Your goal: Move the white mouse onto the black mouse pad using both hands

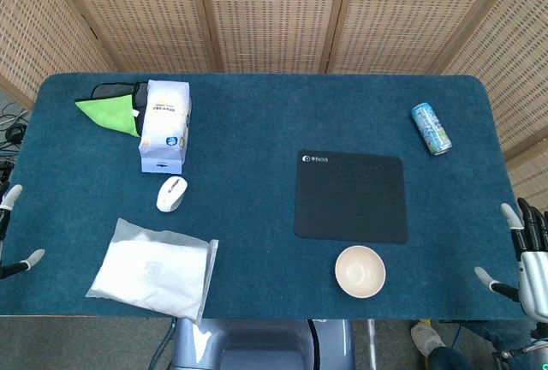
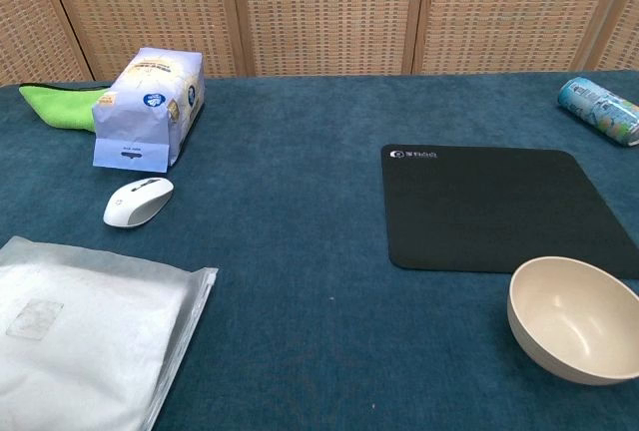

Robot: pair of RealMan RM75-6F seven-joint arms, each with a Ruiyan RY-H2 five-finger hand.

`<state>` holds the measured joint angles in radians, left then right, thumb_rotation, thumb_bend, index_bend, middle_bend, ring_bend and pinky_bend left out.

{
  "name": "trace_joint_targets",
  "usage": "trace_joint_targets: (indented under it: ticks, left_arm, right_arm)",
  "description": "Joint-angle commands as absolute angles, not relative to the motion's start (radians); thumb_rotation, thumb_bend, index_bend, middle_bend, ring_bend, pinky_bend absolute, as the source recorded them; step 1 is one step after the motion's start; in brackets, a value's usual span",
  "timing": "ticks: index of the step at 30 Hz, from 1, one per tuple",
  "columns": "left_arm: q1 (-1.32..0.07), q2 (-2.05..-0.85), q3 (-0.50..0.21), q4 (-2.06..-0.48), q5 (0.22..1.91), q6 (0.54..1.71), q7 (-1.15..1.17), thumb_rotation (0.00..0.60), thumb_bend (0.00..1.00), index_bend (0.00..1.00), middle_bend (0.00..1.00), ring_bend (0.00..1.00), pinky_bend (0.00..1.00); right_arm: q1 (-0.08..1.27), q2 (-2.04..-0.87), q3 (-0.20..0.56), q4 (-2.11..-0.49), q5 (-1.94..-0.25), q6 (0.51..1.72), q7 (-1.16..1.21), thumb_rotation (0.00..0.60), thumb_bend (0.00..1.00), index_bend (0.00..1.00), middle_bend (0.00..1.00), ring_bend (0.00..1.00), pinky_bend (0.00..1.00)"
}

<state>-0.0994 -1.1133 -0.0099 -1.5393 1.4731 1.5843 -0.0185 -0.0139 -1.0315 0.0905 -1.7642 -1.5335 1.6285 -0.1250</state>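
The white mouse [image 1: 171, 193] [image 2: 138, 201] lies on the blue table left of centre, just in front of a pale tissue pack. The black mouse pad [image 1: 351, 196] [image 2: 497, 207] lies flat to the right of centre with nothing on it. My left hand [image 1: 10, 224] shows only as fingertips at the table's left edge, well away from the mouse. My right hand [image 1: 527, 254] hangs off the table's right front corner with its fingers apart and nothing in them. Neither hand appears in the chest view.
A tissue pack [image 1: 164, 124] [image 2: 150, 107] and a green cloth [image 1: 110, 110] [image 2: 60, 104] sit at the back left. A white plastic bag [image 1: 154, 269] [image 2: 85, 336] lies front left. A cream bowl [image 1: 360, 271] [image 2: 574, 318] stands in front of the pad. A can [image 1: 430, 128] [image 2: 599, 109] lies back right.
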Motion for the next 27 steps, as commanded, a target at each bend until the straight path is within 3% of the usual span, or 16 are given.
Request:
trace_joint_targets:
  ticks: [1, 7, 9, 10, 15, 18, 22, 27]
  left_arm:
    - [-0.101, -1.116, -0.010, -1.536, 1.479, 1.576, -0.016, 0.600, 0.07, 0.00, 0.00, 0.00, 0.00]
    - [-0.143, -1.114, -0.012, -1.543, 1.493, 1.494, -0.014, 0.600, 0.10, 0.00, 0.00, 0.00, 0.00]
    - [-0.177, -1.106, -0.010, -1.554, 1.502, 1.433, -0.022, 0.600, 0.17, 0.00, 0.00, 0.00, 0.00]
    - [-0.199, -1.100, -0.011, -1.559, 1.507, 1.396, -0.031, 0.600, 0.23, 0.00, 0.00, 0.00, 0.00]
    - [-0.312, -1.091, -0.027, -1.559, 1.490, 1.201, -0.053, 0.600, 0.81, 0.00, 0.00, 0.00, 0.00]
    - [-0.381, -1.115, -0.040, -1.527, 1.477, 1.091, -0.105, 0.600, 0.99, 0.00, 0.00, 0.00, 0.00]
    - [-0.510, -1.208, -0.065, -1.414, 1.457, 0.889, -0.242, 0.600, 1.00, 0.00, 0.00, 0.00, 0.00]
    - [-0.594, -1.268, -0.086, -1.338, 1.415, 0.762, -0.298, 0.600, 1.00, 0.00, 0.00, 0.00, 0.04]
  right_arm:
    - [-0.015, -1.030, 0.090, -1.766, -1.534, 1.629, -0.123, 0.600, 0.05, 0.00, 0.00, 0.00, 0.00]
    - [-0.017, -1.023, 0.091, -1.769, -1.535, 1.632, -0.110, 0.600, 0.05, 0.00, 0.00, 0.00, 0.00]
    - [-0.017, -1.021, 0.091, -1.770, -1.534, 1.630, -0.107, 0.600, 0.05, 0.00, 0.00, 0.00, 0.00]
    - [-0.016, -1.021, 0.091, -1.771, -1.533, 1.628, -0.106, 0.600, 0.05, 0.00, 0.00, 0.00, 0.00]
    - [-0.011, -1.021, 0.091, -1.771, -1.528, 1.616, -0.107, 0.600, 0.05, 0.00, 0.00, 0.00, 0.00]
    - [-0.009, -1.022, 0.093, -1.770, -1.520, 1.609, -0.109, 0.600, 0.05, 0.00, 0.00, 0.00, 0.00]
    - [-0.002, -1.025, 0.098, -1.763, -1.498, 1.591, -0.109, 0.600, 0.05, 0.00, 0.00, 0.00, 0.00]
    - [0.005, -1.027, 0.105, -1.757, -1.477, 1.576, -0.108, 0.600, 0.05, 0.00, 0.00, 0.00, 0.00]
